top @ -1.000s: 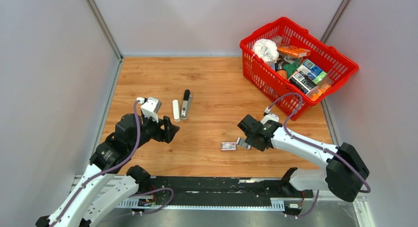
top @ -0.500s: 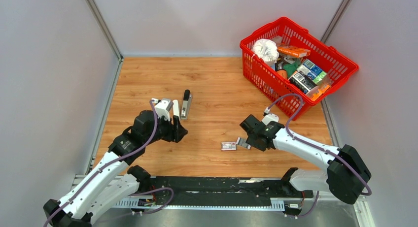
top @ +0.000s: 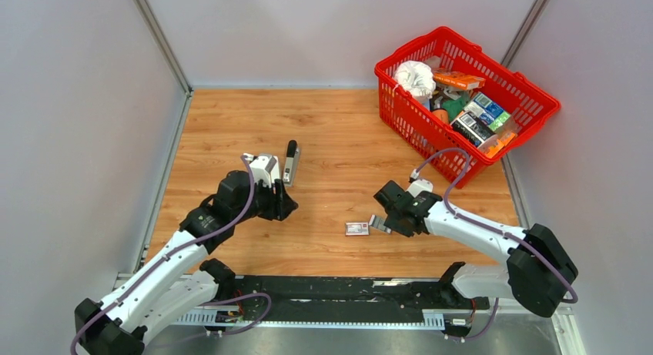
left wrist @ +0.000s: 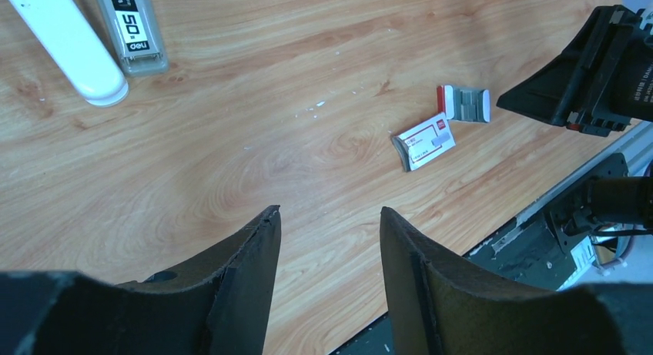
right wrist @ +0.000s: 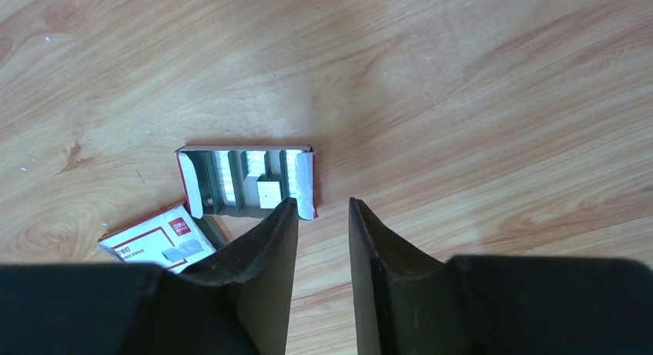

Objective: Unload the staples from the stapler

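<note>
The stapler (top: 289, 161) lies left of the table's centre, a grey-and-black body; in the left wrist view its grey part (left wrist: 131, 24) carries a "50" label. A white bar (left wrist: 65, 43) lies beside it. My left gripper (top: 282, 206) hovers just in front of the stapler, open and empty (left wrist: 329, 212). Silver staples (right wrist: 223, 178) sit in strips inside an open red-and-white tray (right wrist: 246, 182). My right gripper (right wrist: 321, 205) is open with a narrow gap, its tips at the tray's near right corner, holding nothing. I cannot see any staples inside the stapler.
The tray's red-and-white sleeve (top: 356, 229) lies just left of the tray (top: 379, 223). A red basket (top: 400, 108) full of packets stands at the back right. Grey walls close in the left, right and back sides.
My left arm has swung right and down, covering the white bar from above, and its jaws have narrowed. The right gripper has closed a little and barely moved.
</note>
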Controlling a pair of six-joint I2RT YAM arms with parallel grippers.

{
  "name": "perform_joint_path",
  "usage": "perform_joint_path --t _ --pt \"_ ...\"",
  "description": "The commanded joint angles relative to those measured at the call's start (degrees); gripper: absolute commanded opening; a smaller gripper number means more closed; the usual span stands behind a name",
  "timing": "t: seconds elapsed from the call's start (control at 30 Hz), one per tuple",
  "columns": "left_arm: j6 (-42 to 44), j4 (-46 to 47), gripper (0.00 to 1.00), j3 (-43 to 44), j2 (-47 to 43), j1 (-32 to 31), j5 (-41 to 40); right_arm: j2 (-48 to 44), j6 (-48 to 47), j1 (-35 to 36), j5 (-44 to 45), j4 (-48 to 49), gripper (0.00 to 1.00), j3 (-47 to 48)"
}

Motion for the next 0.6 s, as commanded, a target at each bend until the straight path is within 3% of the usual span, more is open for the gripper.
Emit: perform_joint_path --t 0.0,0.57 --pt "-0.9 3.6 0.58 0.0 0.6 -0.1 1.1 0.7 -0.2 -0.3 1.0 1.8 0.33 -0.5" --pt "-0.9 5.1 0.57 -0.3 2.4 -0.1 1.4 4.1 -1.5 -1.7 -0.6 5.3 0.27 -0.6"
